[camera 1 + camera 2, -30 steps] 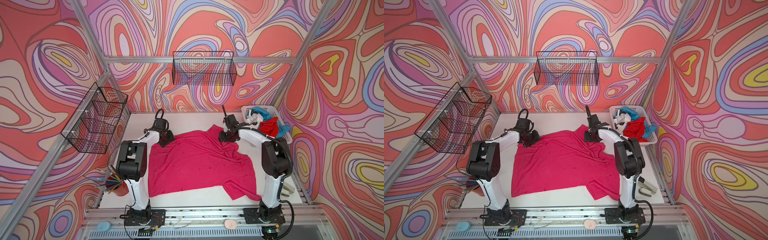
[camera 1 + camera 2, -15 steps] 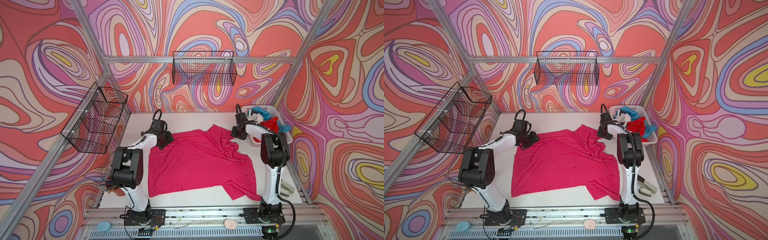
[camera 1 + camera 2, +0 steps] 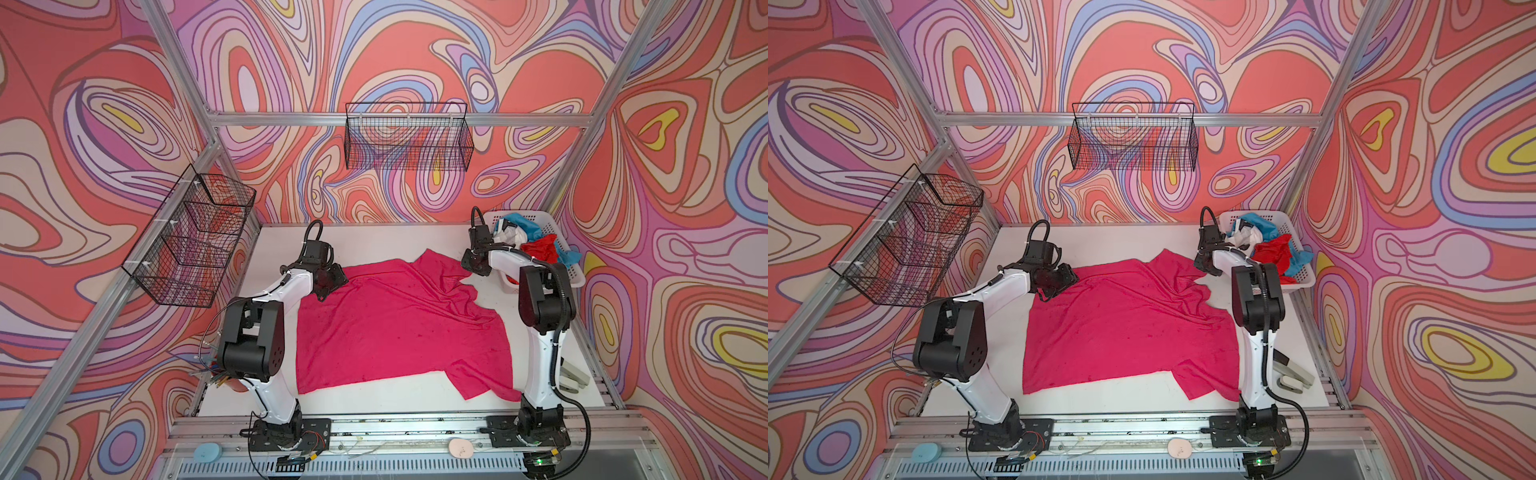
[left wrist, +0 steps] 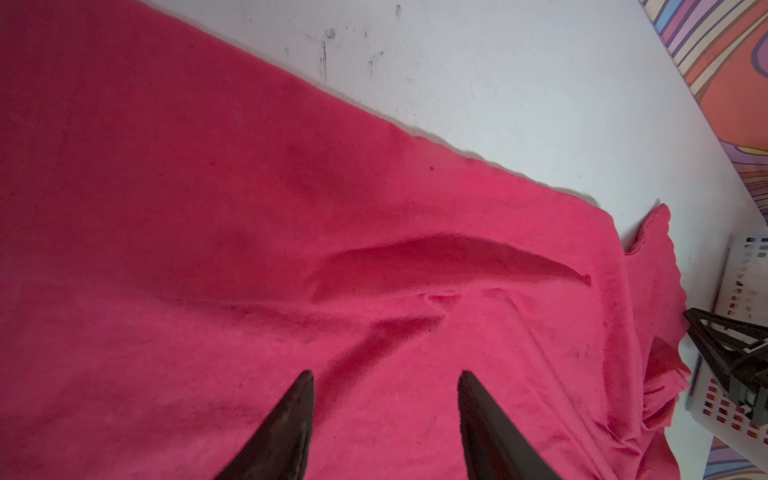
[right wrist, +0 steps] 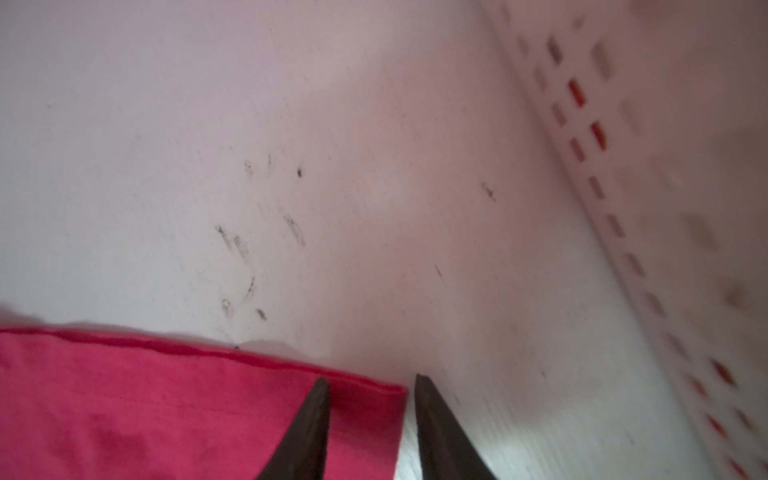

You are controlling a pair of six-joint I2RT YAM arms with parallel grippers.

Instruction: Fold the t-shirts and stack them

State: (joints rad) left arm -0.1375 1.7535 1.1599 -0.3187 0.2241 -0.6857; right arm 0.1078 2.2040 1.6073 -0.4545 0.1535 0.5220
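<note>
Holds left jaws apart, empty, above the magenta-pink t-shirt (image 3: 395, 324), spread rumpled across the table (image 3: 374, 245) — sets right jaws narrowly apart astride its far corner, beside the basket (image 3: 577, 277) heaped with red, teal and white t-shirts (image 3: 538, 249).

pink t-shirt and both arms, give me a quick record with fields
pink t-shirt: spread on white table, wrinkled, not yet folded
left gripper: jaws apart over the shirt
right gripper: jaws apart astride a shirt corner
basket: holds red shirt, teal shirt, white shirt
</note>
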